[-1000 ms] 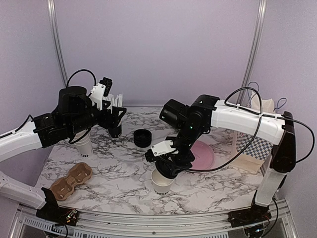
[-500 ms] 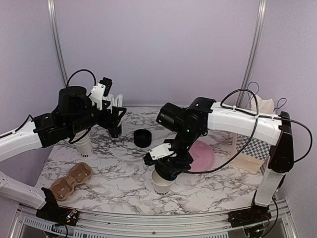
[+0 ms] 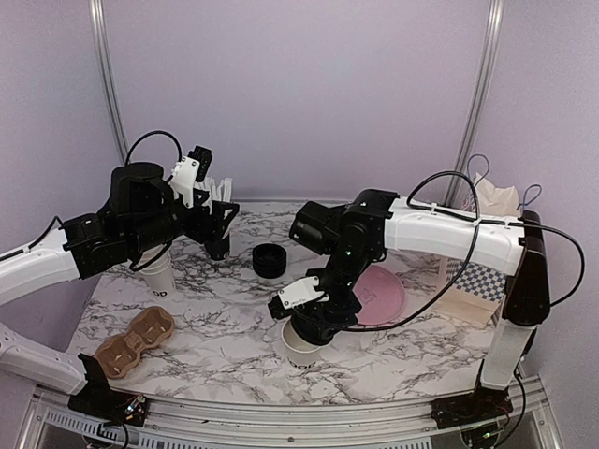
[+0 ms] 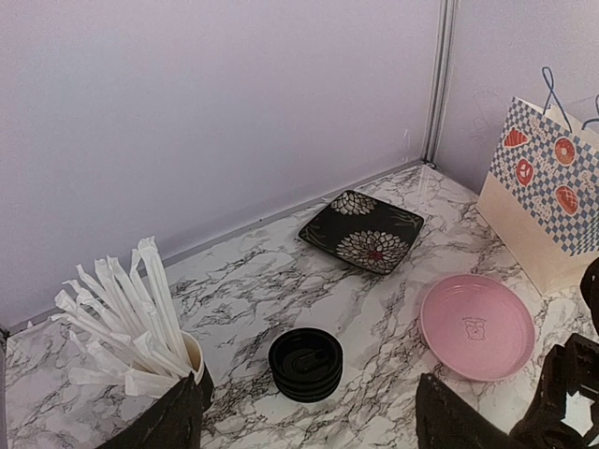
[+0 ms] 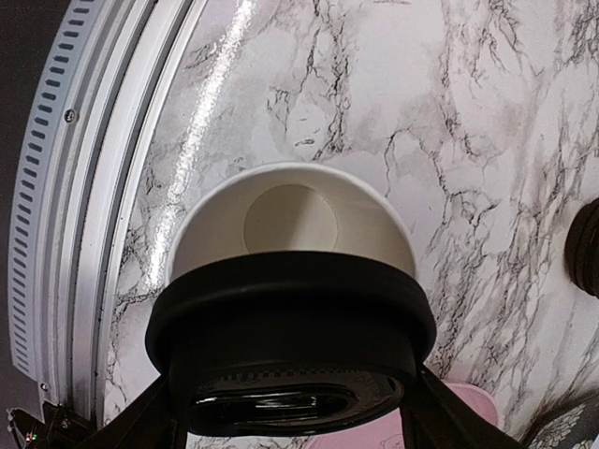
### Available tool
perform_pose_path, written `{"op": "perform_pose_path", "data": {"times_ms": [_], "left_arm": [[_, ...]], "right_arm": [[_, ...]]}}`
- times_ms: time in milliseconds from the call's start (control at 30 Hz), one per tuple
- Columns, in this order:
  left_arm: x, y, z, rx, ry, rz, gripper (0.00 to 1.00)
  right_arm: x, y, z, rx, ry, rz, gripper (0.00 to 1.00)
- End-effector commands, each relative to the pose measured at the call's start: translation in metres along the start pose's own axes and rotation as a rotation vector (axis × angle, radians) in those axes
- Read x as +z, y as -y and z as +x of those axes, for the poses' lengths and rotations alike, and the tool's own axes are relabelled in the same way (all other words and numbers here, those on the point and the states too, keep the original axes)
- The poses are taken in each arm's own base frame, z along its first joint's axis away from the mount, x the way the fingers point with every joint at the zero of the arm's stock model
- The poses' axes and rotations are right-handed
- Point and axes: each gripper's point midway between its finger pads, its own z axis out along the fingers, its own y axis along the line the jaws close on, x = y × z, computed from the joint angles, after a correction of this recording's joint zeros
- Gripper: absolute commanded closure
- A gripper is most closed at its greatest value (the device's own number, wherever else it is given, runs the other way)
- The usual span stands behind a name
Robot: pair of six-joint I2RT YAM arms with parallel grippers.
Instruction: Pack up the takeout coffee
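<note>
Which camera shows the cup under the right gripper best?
Right wrist: it looks straight down into the empty paper cup, with the black lid held partly over it. Top external shows its wall and part of its rim beneath the right gripper. Left wrist misses it.

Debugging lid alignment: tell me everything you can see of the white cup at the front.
The white paper cup stands upright on the marble table near its front edge, close to the pink plate. Rolled rim, empty inside, dark print on its side. The black lid in the right gripper covers part of its mouth; contact unclear.
</note>
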Motion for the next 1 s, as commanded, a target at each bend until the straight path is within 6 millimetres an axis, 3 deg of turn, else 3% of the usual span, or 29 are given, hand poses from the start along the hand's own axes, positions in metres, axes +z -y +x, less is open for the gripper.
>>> {"op": "perform_pose_path", "data": {"times_ms": [0, 233, 500, 767, 967], "left_arm": [[0.0, 0.001, -0.004, 0.009, 0.011, 0.009, 0.21], [0.001, 0.001, -0.004, 0.011, 0.009, 0.009, 0.21], [0.003, 0.002, -0.001, 0.015, -0.001, 0.01, 0.21], [0.003, 0.002, -0.001, 0.017, -0.001, 0.011, 0.21], [0.003, 0.002, 0.0, 0.02, -0.004, 0.013, 0.21]], "right_arm": [[-0.003, 0.005, -0.011, -0.004, 0.012, 0.022, 0.27], [-0.013, 0.011, -0.014, -0.013, 0.019, 0.067, 0.26], [-0.007, 0.012, -0.022, -0.028, 0.0, 0.064, 0.26], [-0.001, 0.01, -0.017, -0.035, -0.031, 0.068, 0.26], [-0.008, 0.01, -0.019, -0.043, -0.022, 0.082, 0.26]]}}
